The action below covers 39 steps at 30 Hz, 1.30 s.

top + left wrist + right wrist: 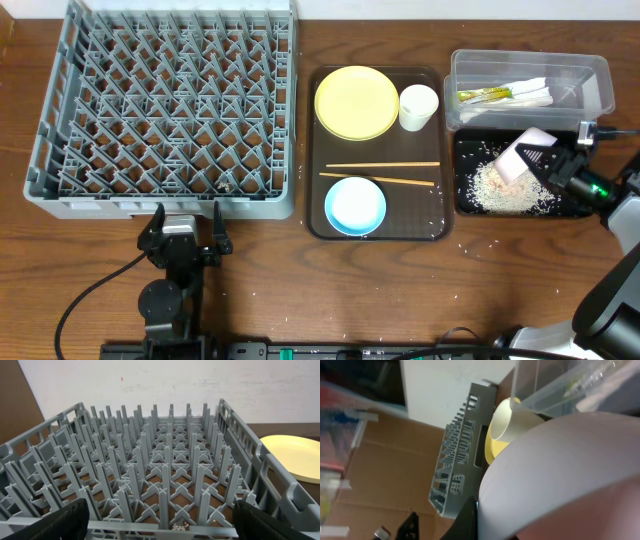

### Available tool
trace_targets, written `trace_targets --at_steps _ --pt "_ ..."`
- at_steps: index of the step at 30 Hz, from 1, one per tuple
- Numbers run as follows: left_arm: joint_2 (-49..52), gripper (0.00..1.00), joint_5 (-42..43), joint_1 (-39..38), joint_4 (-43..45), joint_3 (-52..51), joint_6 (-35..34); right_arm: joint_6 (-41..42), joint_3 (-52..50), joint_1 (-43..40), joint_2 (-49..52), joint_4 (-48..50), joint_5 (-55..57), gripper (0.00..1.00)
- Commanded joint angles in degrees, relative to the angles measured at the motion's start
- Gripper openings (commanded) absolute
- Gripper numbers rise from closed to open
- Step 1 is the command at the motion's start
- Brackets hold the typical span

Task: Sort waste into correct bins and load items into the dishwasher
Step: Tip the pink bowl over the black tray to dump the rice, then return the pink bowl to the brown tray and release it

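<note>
On the wooden table (pixel 480 290), right gripper (pixel 542 160) seemingly pinches the tilted white bowl (pixel 512 165); left gripper (pixel 187 208) gapes.

**Surroundings: tray, table, cable and backdrop**

In the overhead view a flat brown serving tray (pixel 415 212) is seen just off centre toward 3 o'clock. It is laid on a dark wooden table (pixel 330 295) whose grain runs left to right. A thin black cable (pixel 98 281) is draped across the tabletop at 8 o'clock and curves down to the bottom edge.

In the left wrist view a plain white wall (pixel 200 385) is shown at 12 o'clock, marked by a tiny red spot (pixel 121 379). A brown panel (pixel 12 405) is cut off at 10 o'clock.

In the tilted right wrist view, blurred cardboard (pixel 385 470) is seen at 9 o'clock, under a white panel (pixel 450 390) at 12 o'clock.
</note>
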Motion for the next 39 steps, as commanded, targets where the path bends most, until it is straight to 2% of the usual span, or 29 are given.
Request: trace_targets --at_steps 1,5,9,13,19,22,27,39 --pt "-0.4 0.93 1.0 -0.2 -2.0 -0.9 0.3 6.2 -0.3 2.6 -5.2 -0.2 3.1 0.01" --pt "-0.4 0.93 1.0 -0.2 -2.0 -0.9 0.3 7.6 -0.2 7.0 -13.3 -1.7 9.7 0.02" --pt "-0.4 0.93 1.0 -0.2 -2.0 -0.9 0.3 10.0 0.7 15.0 -22.6 -3.5 18.1 0.02" --pt "-0.4 0.93 1.0 -0.2 -2.0 -0.9 0.3 9.1 3.8 26.3 -28.7 -12.2 31.9 0.02" --pt "-0.4 0.93 1.0 -0.2 -2.0 -0.9 0.3 7.7 13.0 45.9 -27.6 -30.2 60.8 0.02" --pt "-0.4 0.93 1.0 -0.2 -2.0 -0.9 0.3 7.9 16.4 52.0 -24.5 -35.2 68.0 0.01" --pt "-0.4 0.93 1.0 -0.2 -2.0 -0.9 0.3 7.9 17.0 56.8 -17.4 -38.3 69.6 0.01" --pt "-0.4 0.93 1.0 -0.2 -2.0 -0.9 0.3 7.0 17.0 61.1 -2.0 -40.2 66.5 0.01"
